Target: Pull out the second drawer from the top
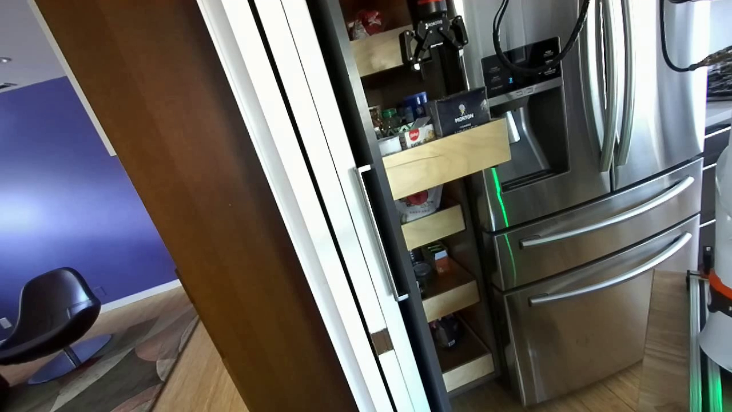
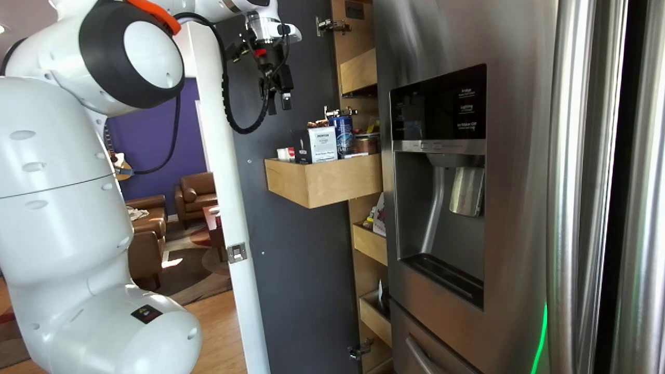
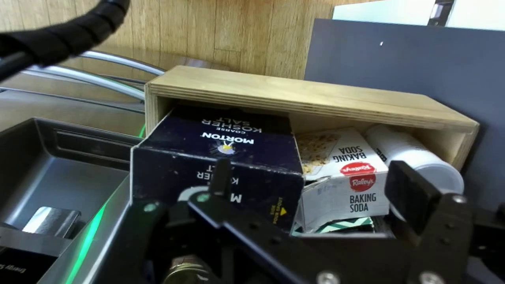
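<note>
The second drawer from the top has a light wooden front and stands out of the tall cabinet in both exterior views [image 1: 449, 160] [image 2: 340, 182]. It sticks out well past the other drawers. Its front board also shows in the wrist view [image 3: 292, 88]. My gripper [image 1: 434, 46] is open and empty above this drawer, apart from its front board. It also shows in an exterior view [image 2: 279, 103] pointing down. In the wrist view, the spread fingers [image 3: 315, 185] are over the drawer's contents, with nothing between them that they hold.
The drawer holds a dark Morton salt box [image 3: 221, 150], a baking soda box [image 3: 347, 177] and a white can [image 3: 418, 157]. The top drawer [image 1: 380, 51] is above, inside the cabinet. A steel fridge [image 2: 441, 280] stands beside it. The open dark door [image 2: 301, 270] flanks the other side.
</note>
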`<move>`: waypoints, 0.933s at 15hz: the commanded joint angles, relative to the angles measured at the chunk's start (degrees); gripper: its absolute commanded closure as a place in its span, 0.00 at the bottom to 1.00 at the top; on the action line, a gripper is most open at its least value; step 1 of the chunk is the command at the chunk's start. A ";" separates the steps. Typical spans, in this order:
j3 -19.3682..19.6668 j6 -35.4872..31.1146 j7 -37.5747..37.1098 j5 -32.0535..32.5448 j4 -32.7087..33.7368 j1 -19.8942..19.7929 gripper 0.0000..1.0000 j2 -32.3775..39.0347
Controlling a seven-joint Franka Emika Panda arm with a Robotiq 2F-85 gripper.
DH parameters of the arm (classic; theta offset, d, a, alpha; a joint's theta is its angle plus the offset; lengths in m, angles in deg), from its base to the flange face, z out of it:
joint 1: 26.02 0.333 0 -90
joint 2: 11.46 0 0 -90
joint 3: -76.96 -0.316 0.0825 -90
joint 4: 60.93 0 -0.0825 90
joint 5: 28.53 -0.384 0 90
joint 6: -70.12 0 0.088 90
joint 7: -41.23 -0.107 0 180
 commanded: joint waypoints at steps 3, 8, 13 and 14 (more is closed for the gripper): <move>-0.49 0.43 -1.51 -3.34 -2.91 0.55 0.00 -2.77; -0.29 -0.04 0.35 -2.53 -4.24 0.41 0.00 -2.86; 0.15 0.02 1.39 -2.48 -8.60 0.49 0.00 -5.39; 0.14 0.07 1.38 -2.47 -8.58 0.48 0.00 -5.45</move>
